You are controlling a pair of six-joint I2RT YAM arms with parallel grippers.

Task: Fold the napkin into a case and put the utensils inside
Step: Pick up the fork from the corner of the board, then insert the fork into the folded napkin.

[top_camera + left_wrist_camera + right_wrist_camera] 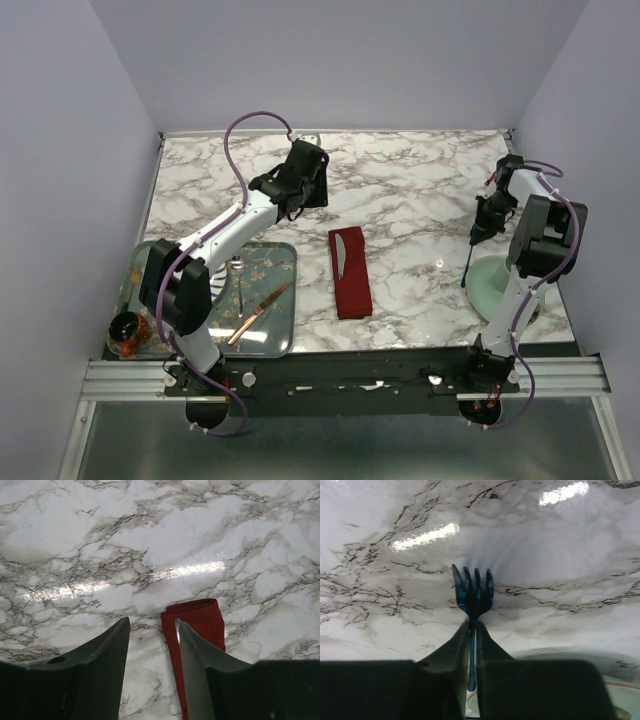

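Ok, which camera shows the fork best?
Right wrist: the fork sits centre frame, tines clear, pinched in the right gripper. Top view shows only a thin blue sliver; left wrist misses it.

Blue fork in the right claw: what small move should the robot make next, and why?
Probably carry the blue fork left toward the case. The right gripper is pinched on its neck, the case lies apart to the left, and a silvery utensil already shows at its far end.

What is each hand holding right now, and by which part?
The right hand pinches the blue fork by its handle, just below the tines. The left hand is open and holds nothing.
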